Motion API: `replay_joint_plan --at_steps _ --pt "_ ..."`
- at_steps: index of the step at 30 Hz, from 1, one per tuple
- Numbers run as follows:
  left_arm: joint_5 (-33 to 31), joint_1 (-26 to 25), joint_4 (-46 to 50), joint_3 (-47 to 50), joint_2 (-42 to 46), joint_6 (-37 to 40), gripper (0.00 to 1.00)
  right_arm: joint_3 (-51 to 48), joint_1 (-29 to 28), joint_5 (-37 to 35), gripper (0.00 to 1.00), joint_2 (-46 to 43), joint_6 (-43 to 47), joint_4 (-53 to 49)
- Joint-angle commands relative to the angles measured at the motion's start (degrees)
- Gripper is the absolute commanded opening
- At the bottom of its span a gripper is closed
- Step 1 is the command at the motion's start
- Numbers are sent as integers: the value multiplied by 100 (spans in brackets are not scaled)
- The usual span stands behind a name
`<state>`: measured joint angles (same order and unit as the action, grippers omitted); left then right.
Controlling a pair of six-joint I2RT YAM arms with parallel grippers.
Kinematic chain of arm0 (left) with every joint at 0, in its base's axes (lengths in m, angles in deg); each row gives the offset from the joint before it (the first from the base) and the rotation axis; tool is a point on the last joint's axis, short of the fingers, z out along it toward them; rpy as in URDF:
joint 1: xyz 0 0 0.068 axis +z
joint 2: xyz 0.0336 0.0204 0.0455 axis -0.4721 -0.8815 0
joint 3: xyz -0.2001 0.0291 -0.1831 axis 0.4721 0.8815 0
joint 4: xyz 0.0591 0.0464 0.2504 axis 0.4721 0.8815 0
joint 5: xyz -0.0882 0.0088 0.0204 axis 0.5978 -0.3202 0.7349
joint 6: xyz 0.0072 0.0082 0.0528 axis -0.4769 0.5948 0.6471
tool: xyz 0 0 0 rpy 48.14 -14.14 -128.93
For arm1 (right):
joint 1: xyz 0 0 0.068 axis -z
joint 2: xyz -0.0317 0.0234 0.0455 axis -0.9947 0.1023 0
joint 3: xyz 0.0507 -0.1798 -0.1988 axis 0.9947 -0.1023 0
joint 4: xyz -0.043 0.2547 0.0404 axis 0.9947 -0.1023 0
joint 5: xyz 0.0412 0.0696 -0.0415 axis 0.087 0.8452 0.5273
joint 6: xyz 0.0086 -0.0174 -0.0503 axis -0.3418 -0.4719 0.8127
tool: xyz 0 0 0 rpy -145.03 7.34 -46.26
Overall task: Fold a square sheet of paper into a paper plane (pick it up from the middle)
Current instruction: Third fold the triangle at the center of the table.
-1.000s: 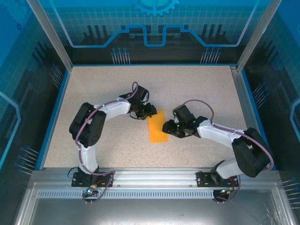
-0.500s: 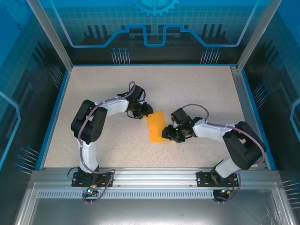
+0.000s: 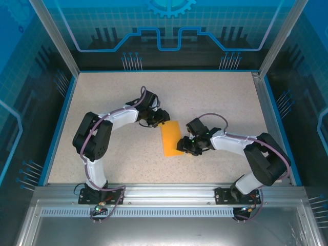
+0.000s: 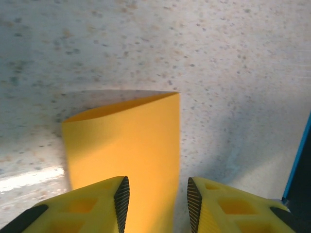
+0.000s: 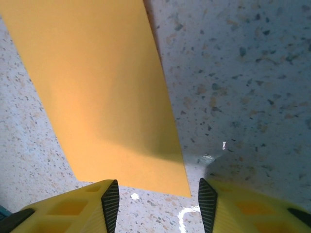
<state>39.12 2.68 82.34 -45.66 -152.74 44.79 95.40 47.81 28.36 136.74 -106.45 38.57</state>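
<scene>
We saw the square sheet of paper point(image 3: 171, 137), a narrow strip, flat on the desk point(image 3: 215, 97); the left jaws stood released over its far end, the right jaws released at its near right corner.

light: bright, even | glare: patches on table point(image 4: 29, 177) | shadow: soft, beside sheet of paper point(image 5: 97, 87) | left wrist: slightly soft

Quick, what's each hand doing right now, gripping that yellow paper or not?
Left hand: open, over the paper, gripping nothing.
Right hand: open, at the paper's edge, holding nothing.
</scene>
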Motion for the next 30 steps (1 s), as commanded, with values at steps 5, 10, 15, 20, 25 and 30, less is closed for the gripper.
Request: replay_joint_plan --at_steps 5,10,15,20,25,30 --pt "269 -73 22 -144 -453 37 39 -109 36 160 50 -9 -164 235" --pt "136 -57 214 -237 -773 124 37 -44 36 158 50 135 -145 191" --pt "-5 -31 276 -84 -824 227 37 10 14 98 51 232 -177 62" --pt "58 -12 183 60 -851 214 37 -8 -9 234 50 352 -196 306" --pt "105 -8 166 107 -856 204 37 162 -50 398 49 663 -218 386" --pt "104 -12 171 109 -821 205 36 171 -86 542 44 603 -268 743"
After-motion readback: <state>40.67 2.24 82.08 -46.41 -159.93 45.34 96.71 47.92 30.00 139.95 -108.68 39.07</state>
